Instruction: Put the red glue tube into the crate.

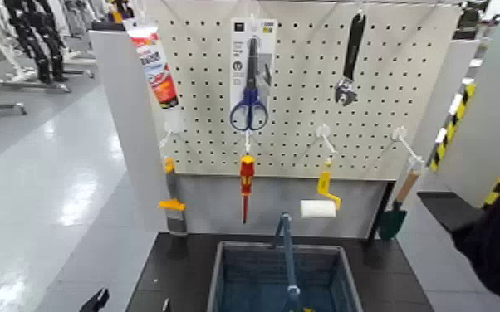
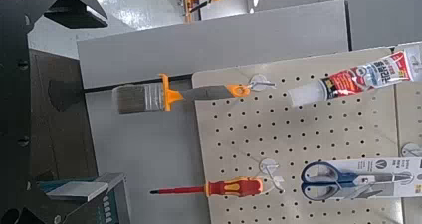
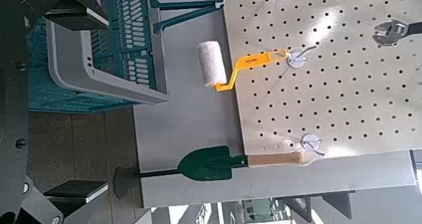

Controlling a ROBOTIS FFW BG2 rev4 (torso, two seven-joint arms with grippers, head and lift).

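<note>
**Supervisor:** Status of the target and the end effectors?

**Operator:** The red glue tube (image 1: 155, 68) hangs at the upper left of the pegboard (image 1: 303, 108), tilted, cap downward, well above the crate (image 1: 280, 278). The crate sits on the dark surface (image 1: 178, 265) directly below the board, its blue handle (image 1: 285, 249) upright. I see only two dark fingertips of the left end effector (image 1: 97, 300) at the lower edge of the head view, well apart from the tube; its fingers stand open. The right arm and its end effector are out of the head view.

**Supervisor:** How would you run the reach?

**Operator:** My judgement: raise the left arm, approach the tube at mid-body, clear of the cap, and lift it off its hook before pulling away, so the hanger does not snag. Keep clear of the paintbrush (image 1: 171, 207) just below.

**Supervisor:** Inventory?

**Operator:** One tube, one crate, one pair of scissors (image 1: 250, 79) in packaging, one wrench (image 1: 349, 62), one screwdriver (image 1: 246, 184), one paintbrush, one paint roller (image 1: 320, 203), one trowel (image 1: 396, 212).
</note>
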